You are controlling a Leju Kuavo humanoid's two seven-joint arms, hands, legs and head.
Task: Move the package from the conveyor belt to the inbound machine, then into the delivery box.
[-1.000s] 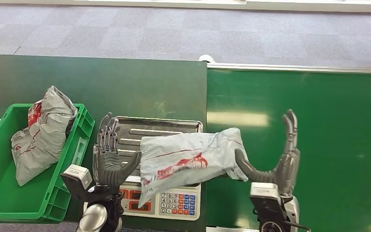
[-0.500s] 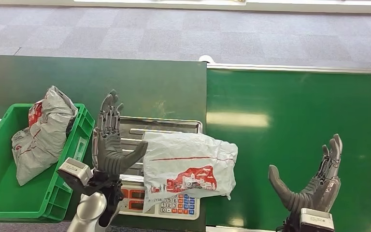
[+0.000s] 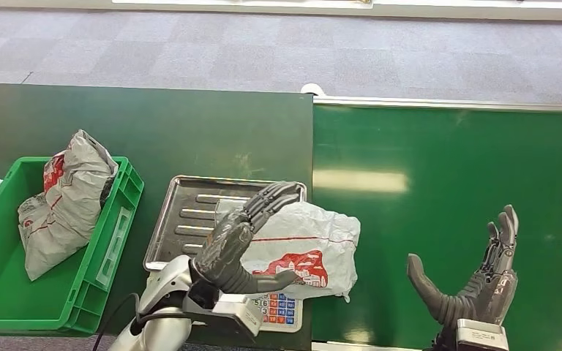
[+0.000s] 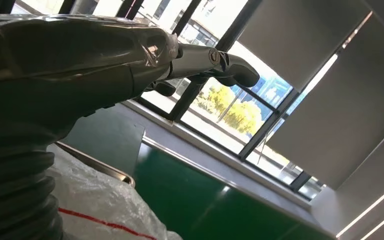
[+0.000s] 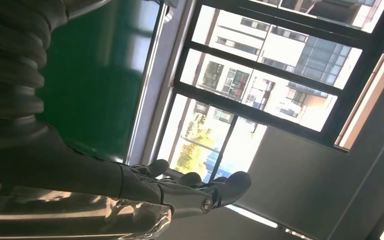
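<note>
A grey-white package (image 3: 315, 245) with red print lies flat on the scale's metal tray (image 3: 190, 208), its right end hanging over onto the green conveyor belt (image 3: 446, 168). My left hand (image 3: 243, 238) reaches across the package's left part with fingers stretched out and the thumb (image 3: 267, 281) spread along its near edge; I cannot tell whether it touches. The left wrist view has those fingers (image 4: 215, 60) above the package (image 4: 100, 210). My right hand (image 3: 476, 285) stands open and upright over the belt, well right of the package, holding nothing.
The scale's keypad (image 3: 278, 307) peeks out below the package. A green crate (image 3: 80, 292) at the left holds another grey package (image 3: 66, 197). A dark green table (image 3: 154, 124) stretches behind the scale. Grey carpet lies beyond.
My left hand swung from upright beside the tray to lying across the package. My right hand let the package go and drew back to the right. The package settled flat on the scale.
</note>
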